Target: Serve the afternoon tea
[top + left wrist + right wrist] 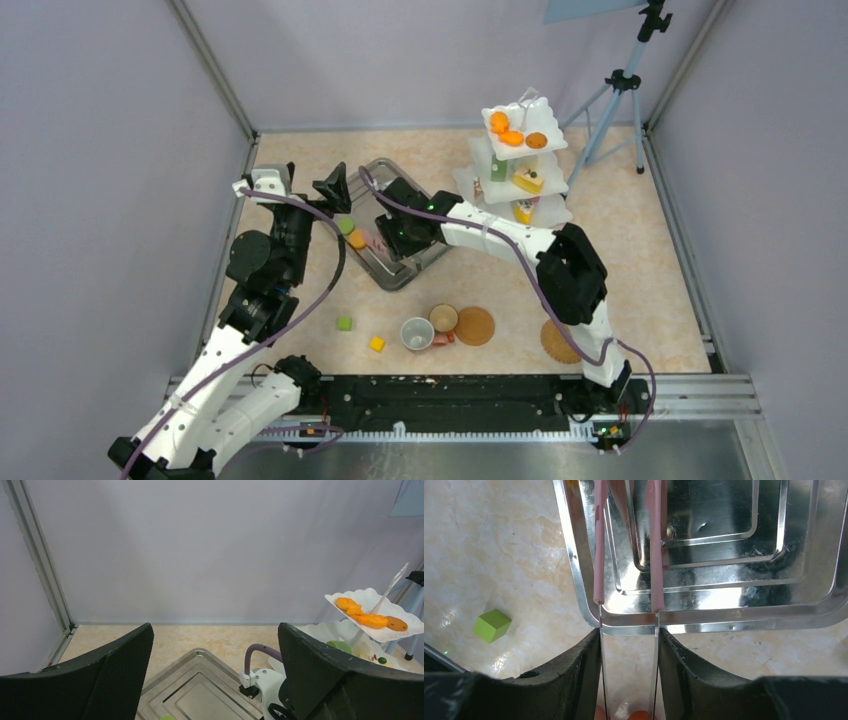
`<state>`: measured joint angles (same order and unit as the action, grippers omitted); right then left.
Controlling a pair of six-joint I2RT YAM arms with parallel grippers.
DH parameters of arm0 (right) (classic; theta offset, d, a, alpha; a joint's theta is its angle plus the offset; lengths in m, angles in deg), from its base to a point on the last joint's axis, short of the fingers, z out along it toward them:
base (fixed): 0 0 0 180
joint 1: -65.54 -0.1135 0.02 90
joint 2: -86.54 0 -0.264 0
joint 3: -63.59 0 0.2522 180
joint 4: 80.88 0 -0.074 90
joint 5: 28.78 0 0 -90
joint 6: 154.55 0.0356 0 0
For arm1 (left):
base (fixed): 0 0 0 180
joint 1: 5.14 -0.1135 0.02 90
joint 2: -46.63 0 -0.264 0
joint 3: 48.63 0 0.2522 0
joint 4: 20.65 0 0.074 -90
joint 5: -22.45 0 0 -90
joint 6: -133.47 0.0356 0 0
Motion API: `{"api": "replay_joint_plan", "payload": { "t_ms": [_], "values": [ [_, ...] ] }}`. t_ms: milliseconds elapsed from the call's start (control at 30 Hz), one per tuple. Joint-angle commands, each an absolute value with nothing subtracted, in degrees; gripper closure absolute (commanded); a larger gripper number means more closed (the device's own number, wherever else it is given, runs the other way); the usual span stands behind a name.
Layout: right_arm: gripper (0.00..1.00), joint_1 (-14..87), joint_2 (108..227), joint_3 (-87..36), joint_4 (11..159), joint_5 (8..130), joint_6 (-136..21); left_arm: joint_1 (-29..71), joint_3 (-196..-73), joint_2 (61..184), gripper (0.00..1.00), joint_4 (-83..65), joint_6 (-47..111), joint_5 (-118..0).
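Observation:
The white three-tier stand (pixel 487 186) stands at the back right with orange rounds (pixel 505 130) on its top plate and a yellow cake wedge (pixel 528 180) on the middle one. My right gripper (pixel 392 236) is over the steel tray (pixel 408 277). It is shut on the pink tongs (pixel 655 555), one finger on each arm (pixel 629 650); the tongs' tips reach over the tray floor. My left gripper (pixel 335 190) hangs open and empty above the tray's left side (pixel 215 630). Two cups (pixel 417 333) and two woven mats (pixel 474 326) lie near the front.
A green round and an orange piece (pixel 352 234) sit by the tray's left rim. A green cube (pixel 344 323) and a yellow cube (pixel 377 344) lie loose in front; the green cube (pixel 491 625) also shows in the right wrist view. A tripod (pixel 615 90) stands behind the stand.

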<state>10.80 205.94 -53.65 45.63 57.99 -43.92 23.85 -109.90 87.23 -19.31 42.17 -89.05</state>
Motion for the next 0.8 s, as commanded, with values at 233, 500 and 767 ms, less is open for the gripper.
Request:
{"api": "replay_joint_plan", "payload": {
  "t_ms": [233,500,767],
  "values": [
    [0.58,8.94,198.55,-51.9,48.54,52.51,-43.6,23.57,-111.36,86.67,0.01,-21.27,42.24,-88.45],
    [0.56,8.81,195.56,-46.98,53.91,54.45,-42.18,23.12,-111.45,86.7,0.01,-21.12,41.5,-87.62],
    [0.54,8.48,201.39,-53.84,51.74,54.56,-43.53,23.05,-111.47,86.81,0.01,-21.12,41.54,-87.98]
  ]
}}
